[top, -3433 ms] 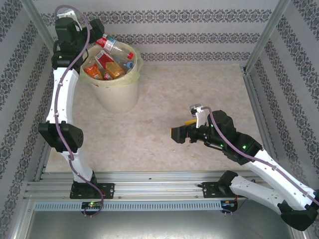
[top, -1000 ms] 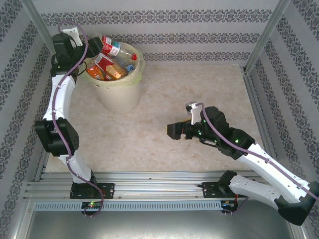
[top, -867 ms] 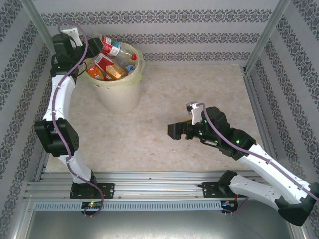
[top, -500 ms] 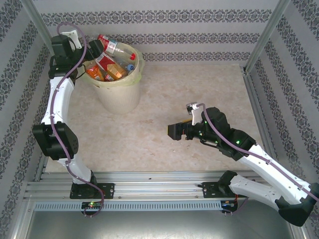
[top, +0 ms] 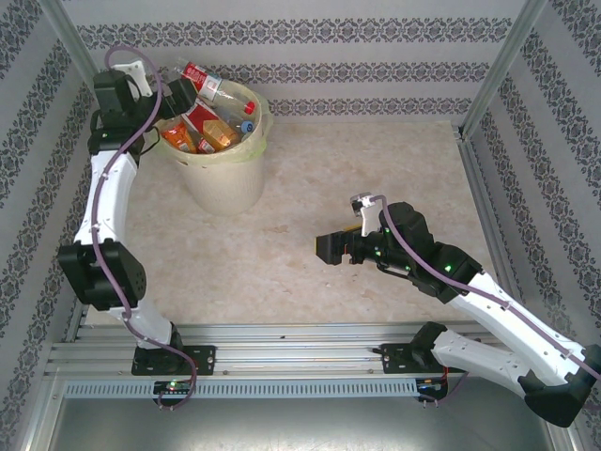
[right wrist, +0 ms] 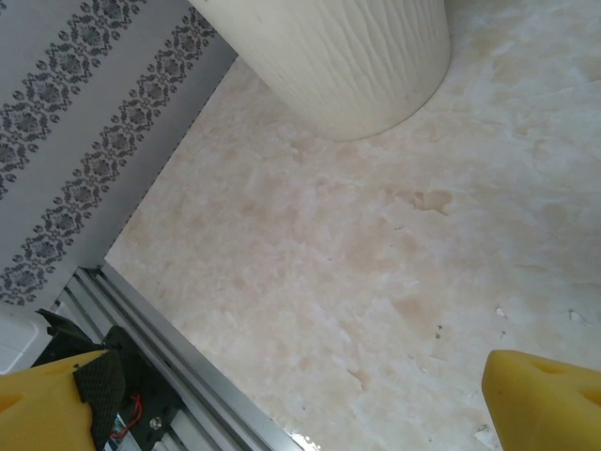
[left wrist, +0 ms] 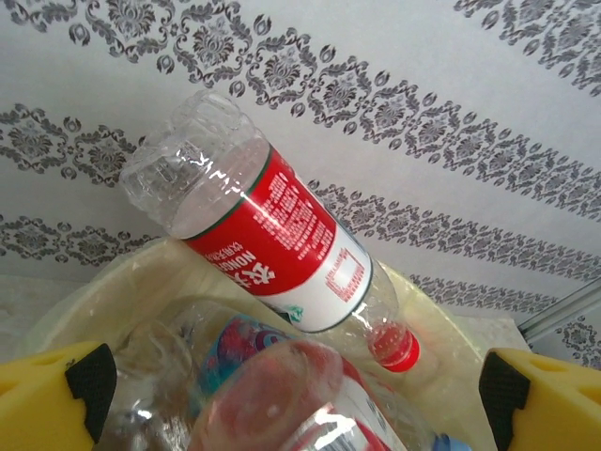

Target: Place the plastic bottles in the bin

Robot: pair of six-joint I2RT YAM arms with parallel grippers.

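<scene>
Left gripper (top: 177, 96): at the far-left rim of the bin; fingers spread wide, released, gripping nothing; in the wrist view its yellow fingertips (left wrist: 52, 399) sit in the two lower corners.
Bin (top: 225, 183): round pale cream bucket with a pale yellow liner; stands at the far left of the table (top: 376, 160); heaped with bottles.
Red-label bottle (left wrist: 272, 235): clear; lies tilted on top of the heap; base raised toward the patterned wall (left wrist: 423, 56), red cap (left wrist: 395, 349) pointing down into the bin; it seems to rest on the bottles beneath, though the contact is hard to make out.
Other bottles (top: 202, 132): orange and red labels, one blue cap; packed inside the bin.
Right gripper (top: 326, 250): high over bare table, well apart from the bin; fingers parted, empty.
</scene>
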